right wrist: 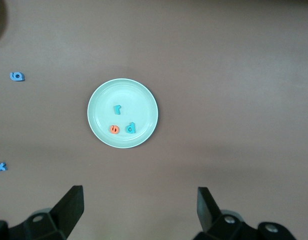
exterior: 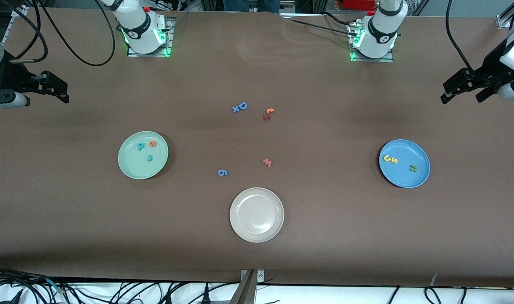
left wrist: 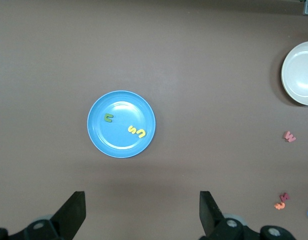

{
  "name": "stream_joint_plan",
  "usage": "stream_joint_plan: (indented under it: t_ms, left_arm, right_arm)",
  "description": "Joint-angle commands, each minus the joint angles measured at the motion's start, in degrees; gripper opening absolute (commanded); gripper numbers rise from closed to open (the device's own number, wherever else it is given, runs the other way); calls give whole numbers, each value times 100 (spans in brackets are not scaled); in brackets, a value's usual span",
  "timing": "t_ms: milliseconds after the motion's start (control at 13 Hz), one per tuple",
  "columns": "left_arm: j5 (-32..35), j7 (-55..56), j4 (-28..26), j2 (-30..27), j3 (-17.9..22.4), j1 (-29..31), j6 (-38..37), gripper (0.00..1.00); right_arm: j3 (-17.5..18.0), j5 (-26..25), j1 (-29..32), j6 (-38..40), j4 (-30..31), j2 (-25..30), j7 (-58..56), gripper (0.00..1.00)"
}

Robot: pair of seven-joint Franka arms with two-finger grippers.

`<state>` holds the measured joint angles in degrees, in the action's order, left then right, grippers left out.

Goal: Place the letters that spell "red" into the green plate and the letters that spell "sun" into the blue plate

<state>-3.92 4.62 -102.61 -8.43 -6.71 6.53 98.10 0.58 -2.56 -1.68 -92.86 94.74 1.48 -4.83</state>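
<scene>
From the front, the green plate (exterior: 143,155) lies toward the right arm's end of the table with the teal "d" (exterior: 140,146), orange "e" (exterior: 152,143) and teal "r" (exterior: 149,158) in it; the blue plate (exterior: 404,163) lies toward the left arm's end, holding the yellow "s" and "u" (exterior: 389,159) side by side and the dark green "n" (exterior: 413,168) a little apart — both words look sorted, so the task seems done; the right gripper (exterior: 50,86) and left gripper (exterior: 466,86) hang high at the table's ends, each spread wide and empty, apparently parked and waiting. Between the plates sit leftovers: a blue "D" and "x" (exterior: 239,107), an orange-red pair (exterior: 268,113), a pinkish "w" (exterior: 267,162), a blue "g" (exterior: 223,172) and a beige plate (exterior: 256,214), nearest the camera; none blocks either plate.

In the left wrist view the open fingers (left wrist: 73,215) frame the blue plate from above, nothing between them.

The right wrist view shows the same over the green plate — fingers (right wrist: 68,207) apart, the three letters inside the rim.
</scene>
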Motion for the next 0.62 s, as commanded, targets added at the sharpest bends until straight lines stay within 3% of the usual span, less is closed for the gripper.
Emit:
stream_joint_plan:
  t_ms: [0,540]
  left_arm:
    - [146,-57,-136,-36,65,-73,-98,100]
    - [489,-58,-215,122,144,-82,-90,100]
  right_arm:
    - [-6,-78,-17,110,-113,-17,-1,100]
    - [-6,-78,-17,110,-105,-17,-1,100]
